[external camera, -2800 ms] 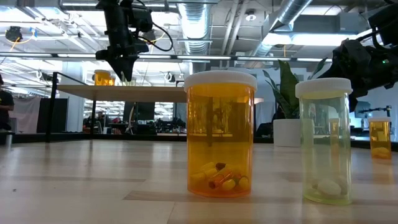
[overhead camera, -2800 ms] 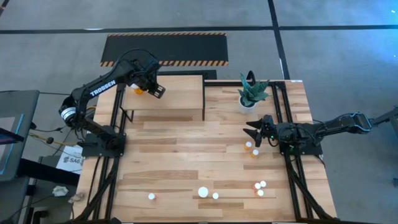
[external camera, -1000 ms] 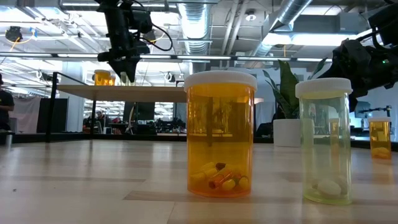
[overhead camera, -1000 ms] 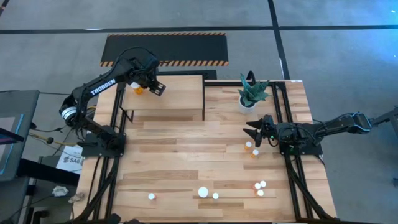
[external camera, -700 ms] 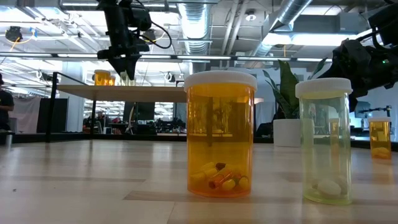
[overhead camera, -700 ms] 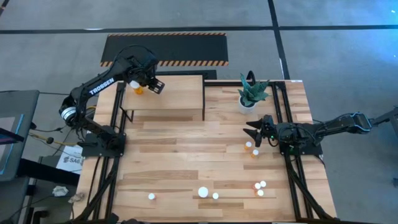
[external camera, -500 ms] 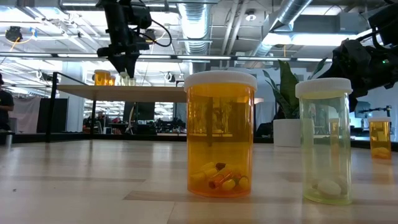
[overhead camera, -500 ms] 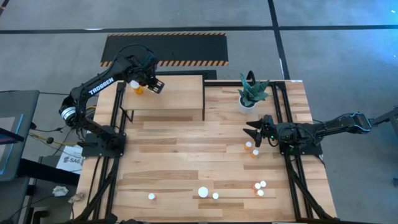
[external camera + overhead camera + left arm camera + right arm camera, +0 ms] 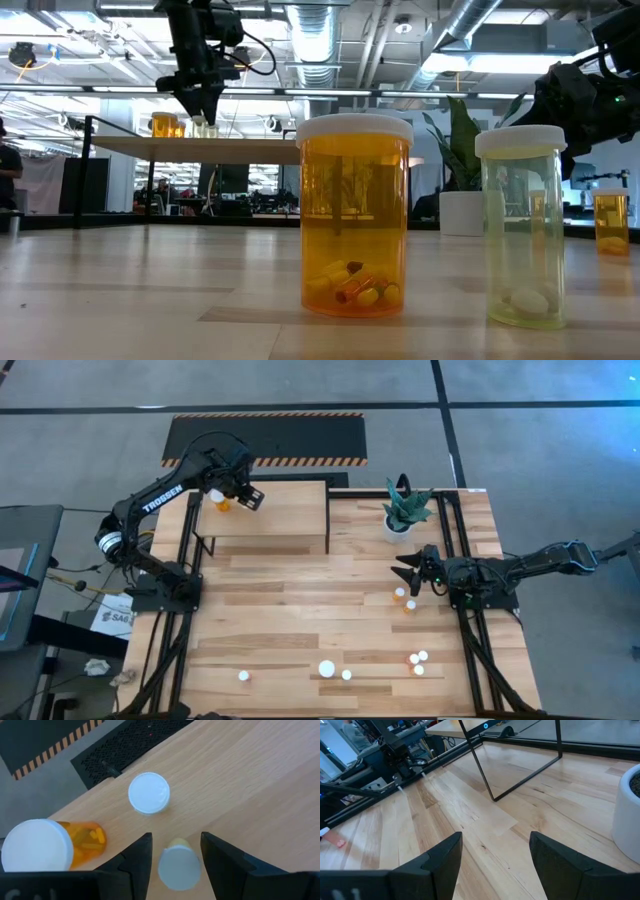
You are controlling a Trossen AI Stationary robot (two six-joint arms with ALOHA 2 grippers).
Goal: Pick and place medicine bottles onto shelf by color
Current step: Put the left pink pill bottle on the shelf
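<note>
Left wrist view: left gripper (image 9: 176, 851) above the shelf (image 9: 240, 785), fingers wide, a pale yellowish bottle (image 9: 178, 865) standing free between them | orange bottle (image 9: 55, 845) and a white-capped bottle (image 9: 149, 793) beside | right gripper (image 9: 408, 573) over the counter (image 9: 300, 610), fingers wide, holding nothing.

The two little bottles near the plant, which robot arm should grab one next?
Probably the right. The right gripper hangs open just beside those two bottles on the table. The left gripper is far off over the shelf, open around a pale bottle.
</note>
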